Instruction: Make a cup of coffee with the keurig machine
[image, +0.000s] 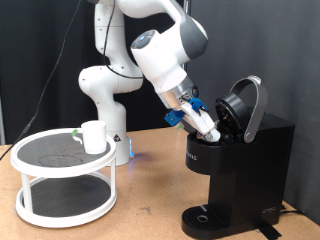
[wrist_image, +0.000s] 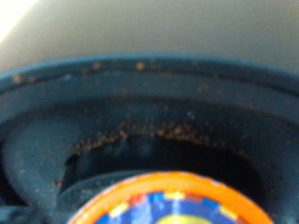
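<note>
One white-and-grey robot arm leans its gripper (image: 212, 126) into the open mouth of the black boxy keurig machine (image: 240, 165), whose rounded hinged lid (image: 246, 106) stands raised – the brew chamber lies directly ahead of the fingers. Whether they are parted or clamped I cannot tell. Only the wrist view shows an orange-rimmed, colourfully printed coffee pod (wrist_image: 168, 203) close before the camera, under a dark, grounds-speckled rim. The small white cylindrical cup (image: 94, 136) sits well apart on a white round two-tier stand (image: 62, 170) – at the exterior view's left.
</note>
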